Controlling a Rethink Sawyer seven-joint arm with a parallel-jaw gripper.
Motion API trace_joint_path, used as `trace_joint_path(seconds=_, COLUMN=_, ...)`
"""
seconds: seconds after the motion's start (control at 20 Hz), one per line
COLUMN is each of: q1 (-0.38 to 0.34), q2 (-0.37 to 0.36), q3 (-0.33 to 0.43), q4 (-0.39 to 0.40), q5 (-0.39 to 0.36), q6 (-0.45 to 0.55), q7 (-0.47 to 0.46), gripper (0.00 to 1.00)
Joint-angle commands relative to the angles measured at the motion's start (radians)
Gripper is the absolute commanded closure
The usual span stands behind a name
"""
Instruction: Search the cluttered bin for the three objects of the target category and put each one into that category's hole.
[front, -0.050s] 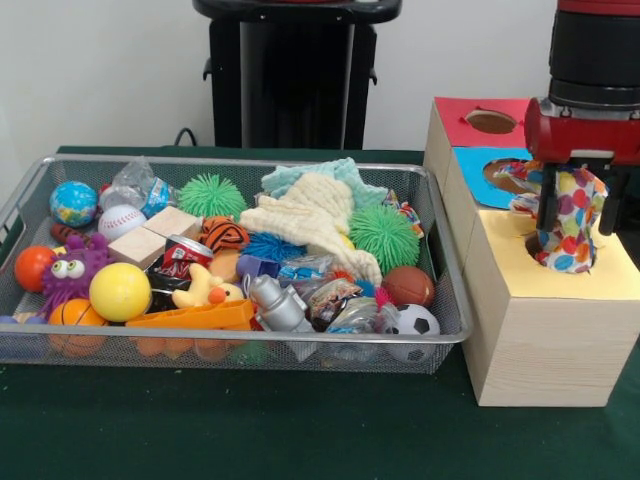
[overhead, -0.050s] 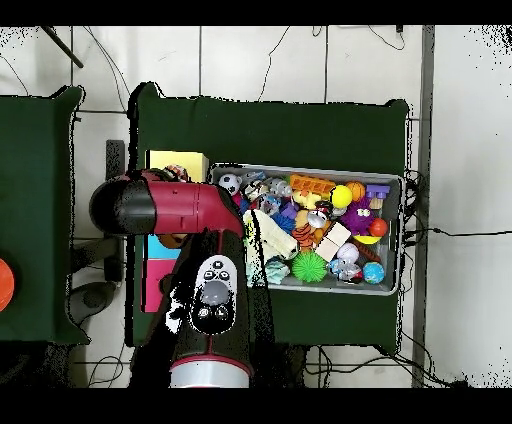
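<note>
At the right of the front frame I have the gripper (front, -0.050s: 568, 222) clamped on a polka-dot cloth (front, -0.050s: 568, 232), hanging over the yellow hole (front, -0.050s: 545, 252) of the wooden box (front, -0.050s: 540, 320). Next I judge: lower, release. Three holes in all; the wire bin (front, -0.050s: 440, 300) holds two green spiky balls (front, -0.050s: 384, 236).

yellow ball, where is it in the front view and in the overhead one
Front view: the yellow ball lies at the bin's left end, near the front rim, beside the purple googly-eyed toy.
Overhead view: the yellow ball lies toward the bin's upper right.
Shared landmark: the orange toy block next to it.
</note>
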Motion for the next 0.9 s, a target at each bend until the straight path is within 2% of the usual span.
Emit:
trace_joint_path(seconds=0.05, q1=-0.002, q2=-0.101, q3=0.006, q4=0.016, q5=0.031, q6=0.183, q7=0.177, gripper=0.0)
trace_joint_path(seconds=0.4, q1=-0.002, q2=-0.151, q3=-0.004, q4=0.0, q5=0.025, q6=0.265, q7=0.174, gripper=0.0)
trace_joint_path(seconds=0.5, q1=-0.009, q2=-0.155, q3=0.007, q4=0.008, q5=0.022, q6=0.254, q7=0.16, gripper=0.0)
trace_joint_path(seconds=0.55, q1=-0.011, q2=-0.157, q3=0.01, q4=0.016, q5=0.02, q6=0.24, q7=0.166, gripper=1.0)
trace_joint_path(seconds=0.9, q1=-0.015, q2=-0.149, q3=0.009, q4=0.024, q5=-0.003, q6=0.223, q7=0.145, gripper=1.0)
